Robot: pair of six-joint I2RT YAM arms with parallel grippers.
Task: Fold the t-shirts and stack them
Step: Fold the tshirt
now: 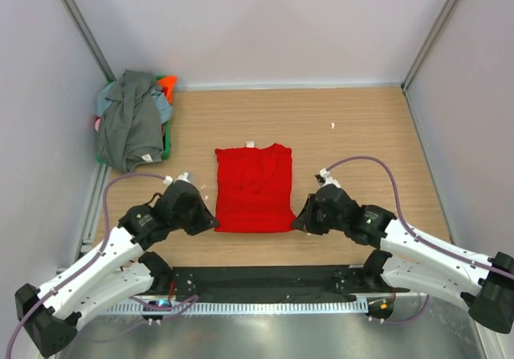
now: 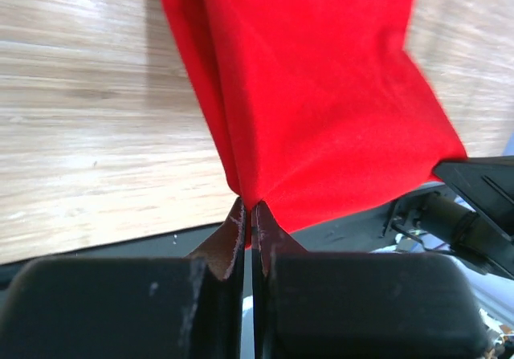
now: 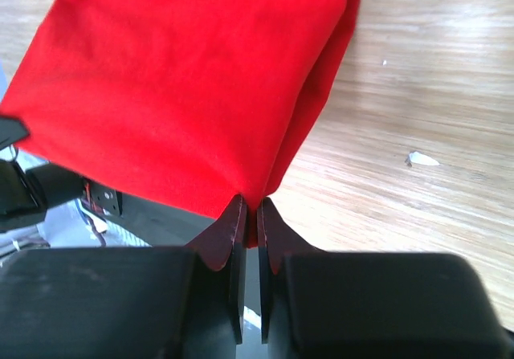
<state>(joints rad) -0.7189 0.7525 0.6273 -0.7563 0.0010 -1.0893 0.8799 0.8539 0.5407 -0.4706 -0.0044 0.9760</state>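
Note:
A bright red t-shirt (image 1: 254,186), folded to a rough square, lies at the middle of the wooden table. My left gripper (image 1: 214,223) is shut on its near left corner (image 2: 249,190). My right gripper (image 1: 295,224) is shut on its near right corner (image 3: 257,190). The near edge is lifted a little off the table between them. A pile of other t-shirts (image 1: 132,118) sits at the far left: a dark grey one (image 1: 128,126) on top, with orange (image 1: 167,83), light blue and green showing under it.
Grey walls enclose the table on the left, back and right. A black strip (image 1: 265,279) runs along the near edge by the arm bases. A small white scrap (image 1: 333,124) lies on the wood at the far right; another shows in the right wrist view (image 3: 422,159).

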